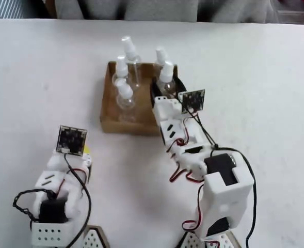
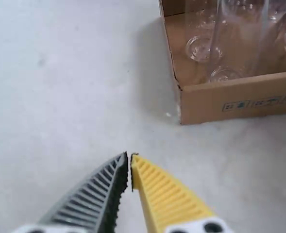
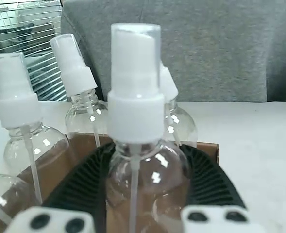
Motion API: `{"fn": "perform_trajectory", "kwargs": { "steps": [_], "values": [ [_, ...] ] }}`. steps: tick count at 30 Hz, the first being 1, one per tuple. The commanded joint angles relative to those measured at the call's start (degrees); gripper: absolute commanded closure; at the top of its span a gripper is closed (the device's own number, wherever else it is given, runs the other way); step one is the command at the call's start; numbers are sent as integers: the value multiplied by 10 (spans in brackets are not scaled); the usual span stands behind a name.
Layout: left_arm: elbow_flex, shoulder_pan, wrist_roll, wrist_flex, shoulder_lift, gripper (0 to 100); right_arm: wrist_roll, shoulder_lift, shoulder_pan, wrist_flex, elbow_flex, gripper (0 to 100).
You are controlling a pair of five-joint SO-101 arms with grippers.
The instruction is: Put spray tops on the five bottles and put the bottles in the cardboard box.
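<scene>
A shallow brown cardboard box (image 1: pixel 128 127) is set on the white worktop (image 1: pixel 255 67), towards the far middle. 5 clear round plastic bottles are stood upright inside it, each fitted with a white spray top. 3 are grouped in the left half of the box, one far (image 1: pixel 129 51), one in the middle (image 1: pixel 122 70) and one near (image 1: pixel 125 95). 2 are placed along the right side, one far (image 1: pixel 161 56) and one near (image 1: pixel 167 75).

The near right bottle (image 3: pixel 138 170) is gripped by the black right fingers (image 3: pixel 92 170), which are closed against either side of its round body just below the spray top (image 3: pixel 135 82). Whether its base is resting on the floor of the box cannot be told. 3 other bottles are seen behind it, with the box's far wall (image 3: pixel 203 145) beyond.

The left fingers (image 2: pixel 123 167), 1 grey and 1 yellow, are held closed on nothing, with their tips touching. They are positioned over bare worktop, to the near left of the box and apart from it, and are pointed towards its near left corner (image 2: pixel 181 104).
</scene>
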Motion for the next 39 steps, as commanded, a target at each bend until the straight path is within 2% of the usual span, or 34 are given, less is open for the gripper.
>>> {"fn": "perform_trajectory", "kwargs": {
  "steps": [1,19,24,39],
  "values": [
    [-1,-5,-4,0,-5,977,6,-8,-12,29,-18,848],
    [-1,-5,-5,0,-5,977,1,-84,-15,36,35,711],
    [-1,-5,-5,0,-5,977,0,-114,-15,78,40,671],
    [-1,-5,-5,-3,-5,977,0,-315,-29,102,164,665]
  ]
}}
